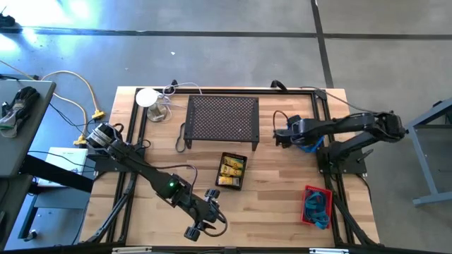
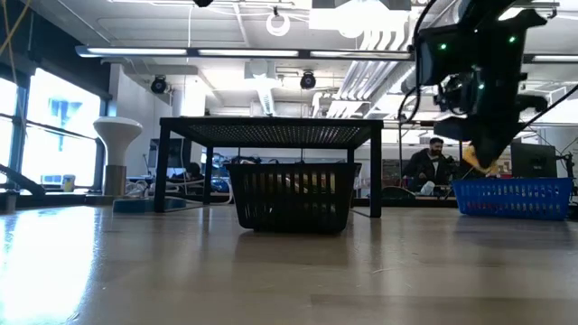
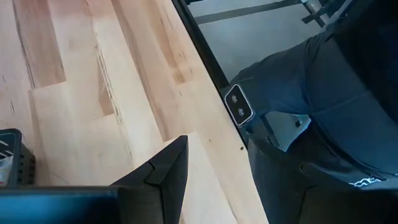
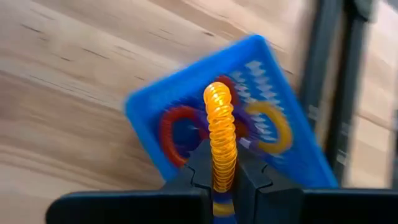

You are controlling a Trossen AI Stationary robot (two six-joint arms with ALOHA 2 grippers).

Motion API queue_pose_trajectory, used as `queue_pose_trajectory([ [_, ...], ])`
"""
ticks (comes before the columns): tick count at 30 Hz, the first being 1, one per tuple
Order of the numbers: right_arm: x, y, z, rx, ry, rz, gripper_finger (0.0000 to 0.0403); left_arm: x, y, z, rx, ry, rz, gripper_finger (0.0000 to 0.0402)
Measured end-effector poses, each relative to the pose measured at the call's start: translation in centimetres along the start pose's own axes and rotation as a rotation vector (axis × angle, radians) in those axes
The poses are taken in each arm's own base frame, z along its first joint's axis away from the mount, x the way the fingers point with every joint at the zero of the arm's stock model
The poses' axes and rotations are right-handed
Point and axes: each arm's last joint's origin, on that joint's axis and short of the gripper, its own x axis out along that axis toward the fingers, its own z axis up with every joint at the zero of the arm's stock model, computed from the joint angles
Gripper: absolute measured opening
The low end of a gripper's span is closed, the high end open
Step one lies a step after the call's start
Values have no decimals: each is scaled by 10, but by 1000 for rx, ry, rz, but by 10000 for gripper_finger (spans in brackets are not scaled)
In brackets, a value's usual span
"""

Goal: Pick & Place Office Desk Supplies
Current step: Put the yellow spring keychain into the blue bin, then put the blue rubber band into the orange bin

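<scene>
- High view: right claw (image 1: 280,134) sits over the blue basket (image 1: 305,144), which the arm mostly hides. Whatever it carries is too small to make out here.
- High view: left claw (image 1: 201,227) hovers near the tabletop's (image 1: 275,190) front edge, well apart from everything. Its fingers are spread, nothing between them.
- High view: black basket (image 1: 232,171) holds yellow packets (image 1: 231,169). Red basket (image 1: 317,205) at front right holds blue stuff, hard to identify. Black perforated stand (image 1: 222,120) is at the back centre.
- Low view: right arm comes in from above over the blue basket at the right. Its claw tip merges with the dark arm, grip unreadable. The black basket sits in front of the stand, its contents barely seen through the mesh. A person (image 2: 431,164) is seated far behind.
- Left wrist view: both dark fingers show, spread apart. Bare wood, tabletop edge and a sliver of the black basket.
- Right wrist view: right claw pinches an orange ring (image 4: 219,140) edge-on, its lower part hidden between the fingers. Under it, the blue basket holds a red ring (image 4: 169,129), a yellow ring (image 4: 277,124) and a purple one, mostly hidden.
</scene>
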Motion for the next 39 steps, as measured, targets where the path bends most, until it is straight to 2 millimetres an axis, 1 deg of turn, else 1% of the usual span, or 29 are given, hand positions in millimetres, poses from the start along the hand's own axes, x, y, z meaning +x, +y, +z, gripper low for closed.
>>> queue_pose_trajectory([
  [6, 11, 0, 6, 52, 36, 34, 18, 0, 0, 0, 8, 0, -3, 163],
  [9, 12, -1, 8, 70, 38, 29, 30, 0, 1, -1, 38, 6, 12, 163],
  [12, 12, -1, 7, 49, 39, 28, 54, 0, 2, -1, 42, 2, 42, 163],
  [17, 12, -2, 8, 16, 17, 14, 109, 0, 5, 0, 38, -6, 80, 163],
  [20, 12, -3, 11, -61, -87, -47, 136, 0, 9, 0, 20, -4, 115, 163],
  [23, 4, -2, 8, -183, -272, -132, 144, -2, 12, -2, -53, 19, 137, 163],
  [25, -3, 2, 2, -242, -364, -136, 145, -5, 16, -3, -103, 36, 150, 163],
  [28, -16, 7, -11, -281, -497, -113, 146, -13, 20, -7, -167, 97, 183, 163],
  [31, -29, 12, -27, -284, -589, -25, 146, -27, 23, -13, -219, 163, 240, 163],
  [35, -46, 25, -50, -297, -677, 146, 146, -61, 24, -23, -280, 299, 305, 163],
  [39, -63, 40, -67, -337, -744, 320, 146, -87, 21, -36, -245, 412, 428, 163],
])
